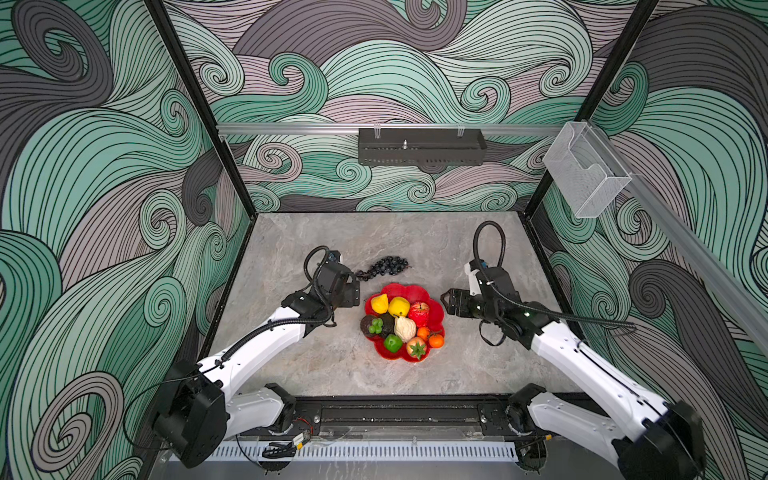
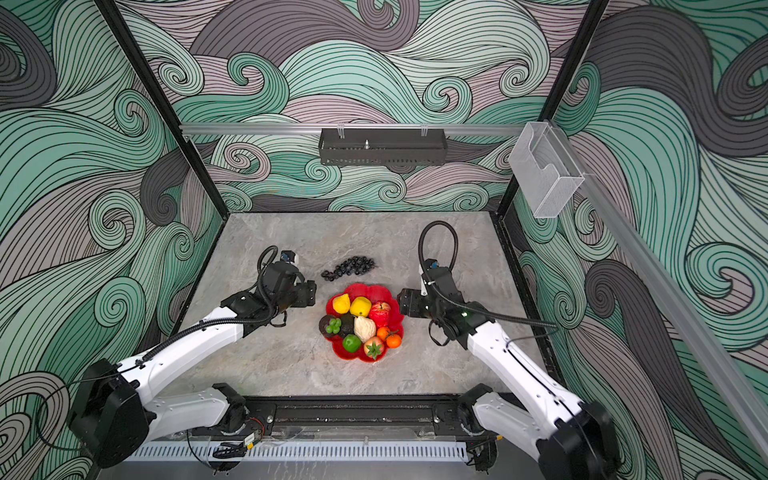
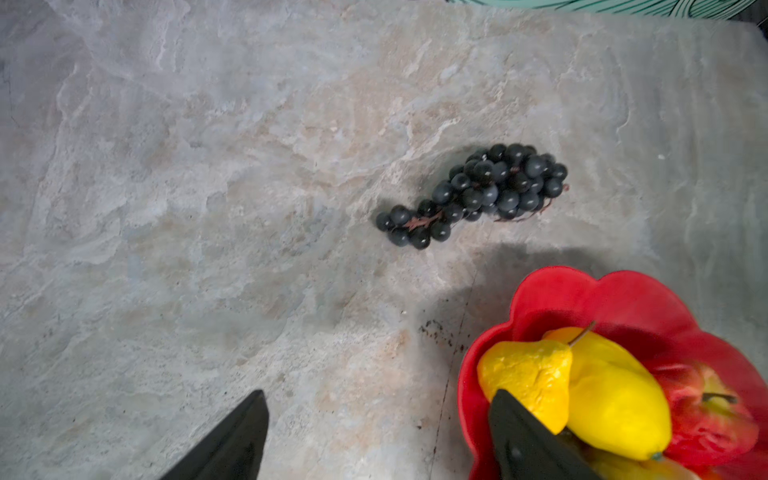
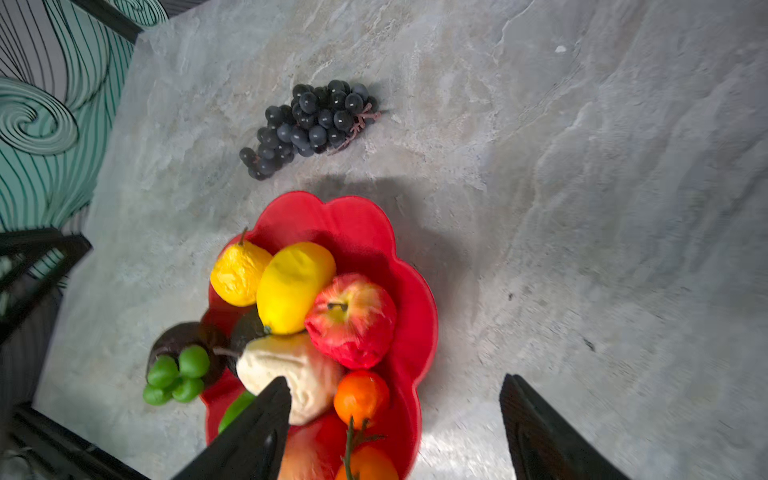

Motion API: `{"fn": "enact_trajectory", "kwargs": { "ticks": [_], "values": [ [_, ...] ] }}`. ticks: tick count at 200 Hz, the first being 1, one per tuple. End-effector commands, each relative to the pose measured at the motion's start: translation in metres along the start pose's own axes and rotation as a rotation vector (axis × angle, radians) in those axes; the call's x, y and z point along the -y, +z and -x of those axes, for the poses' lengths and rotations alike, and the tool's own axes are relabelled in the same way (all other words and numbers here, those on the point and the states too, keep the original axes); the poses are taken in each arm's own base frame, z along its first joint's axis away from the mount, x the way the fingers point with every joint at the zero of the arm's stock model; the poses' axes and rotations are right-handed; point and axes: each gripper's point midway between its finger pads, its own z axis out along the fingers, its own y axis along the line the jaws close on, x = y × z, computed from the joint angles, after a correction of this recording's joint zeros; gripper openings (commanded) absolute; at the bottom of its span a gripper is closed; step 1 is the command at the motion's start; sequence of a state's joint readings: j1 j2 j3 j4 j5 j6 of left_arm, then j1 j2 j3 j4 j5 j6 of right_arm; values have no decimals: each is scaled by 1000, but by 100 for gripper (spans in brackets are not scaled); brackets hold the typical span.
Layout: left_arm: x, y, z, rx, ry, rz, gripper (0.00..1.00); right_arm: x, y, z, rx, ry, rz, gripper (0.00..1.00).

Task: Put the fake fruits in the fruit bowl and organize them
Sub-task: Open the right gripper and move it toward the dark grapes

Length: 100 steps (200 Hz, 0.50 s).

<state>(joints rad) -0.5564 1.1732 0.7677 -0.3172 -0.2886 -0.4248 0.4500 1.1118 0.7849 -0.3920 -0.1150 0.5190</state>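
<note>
Last fruit waiting, nothing in my grip

My left tool [image 1: 352,293] and right tool [image 1: 448,302] hung spread and empty either side of the fruit bowl [image 1: 417,289], which held every fruit in view but the grape bunch [image 1: 384,266], lying on the tabletop [image 1: 307,365] just beyond the bowl's far rim. I chose the right tool: come down over the bunch's thick end, pinch across it, lift clear of the rim, and set it in the bare far petals.
</note>
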Motion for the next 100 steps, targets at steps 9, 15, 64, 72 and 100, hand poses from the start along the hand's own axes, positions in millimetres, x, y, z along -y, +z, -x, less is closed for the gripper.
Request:
{"fn": "enact_trajectory", "kwargs": {
  "ticks": [9, 15, 64, 72, 100],
  "values": [
    [-14, -6, -8, 81, 19, 8, 89, -30, 29, 42, 4, 130, 204, 75],
    [-16, -6, -8, 104, 22, 6, 89, -29, 39, 45, -8, 148, 207, 73],
    [-30, -20, -4, 201, 9, 32, 92, -24, 112, 68, -63, 207, 202, 63],
    [-32, -20, -4, 208, 7, 39, 92, -21, 123, 72, -74, 222, 208, 60],
    [-36, -18, -5, 204, 13, 69, 92, -16, 156, 81, -123, 277, 274, 51]
  ]
}}
